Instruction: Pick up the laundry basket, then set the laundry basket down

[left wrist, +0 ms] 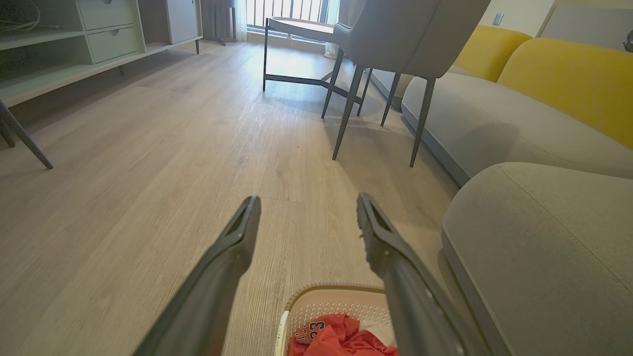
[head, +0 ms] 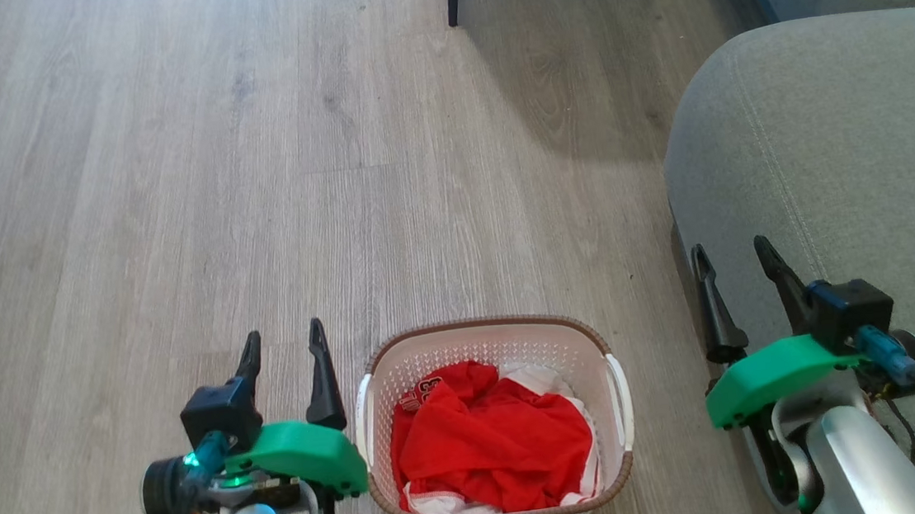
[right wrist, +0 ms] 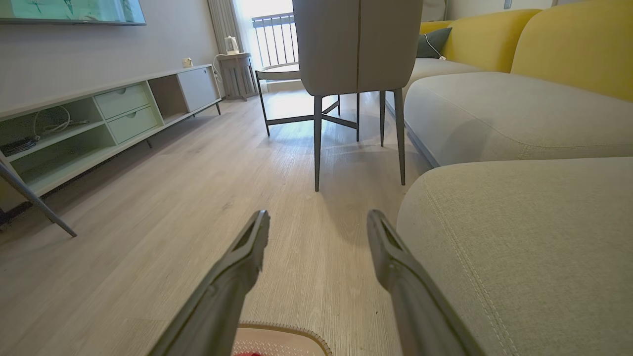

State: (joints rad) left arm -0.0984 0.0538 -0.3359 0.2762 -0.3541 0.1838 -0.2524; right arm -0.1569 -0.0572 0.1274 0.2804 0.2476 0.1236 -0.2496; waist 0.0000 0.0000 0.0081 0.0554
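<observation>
The laundry basket [head: 482, 350] is sitting on the floor [head: 252, 184] between my arms, with red clothing [head: 490, 444] heaped inside. I am holding my left gripper [head: 283, 332] and right gripper [head: 730, 246] wide open and empty. The left is hanging just beside the basket's left handle [head: 364, 414]. The right is standing farther out, apparently over the sofa [head: 830, 158] edge. Uneven contact risks shoving the basket sideways or tilting it and spilling clothing.

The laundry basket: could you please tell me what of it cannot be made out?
- Floor of laundry basket, head view: under the red clothes.
- Its near half, left wrist view: cut off by the bottom edge, right side behind a finger of the left pincer.
- Right wrist view: bottom edge cuts off all but some rim.
</observation>
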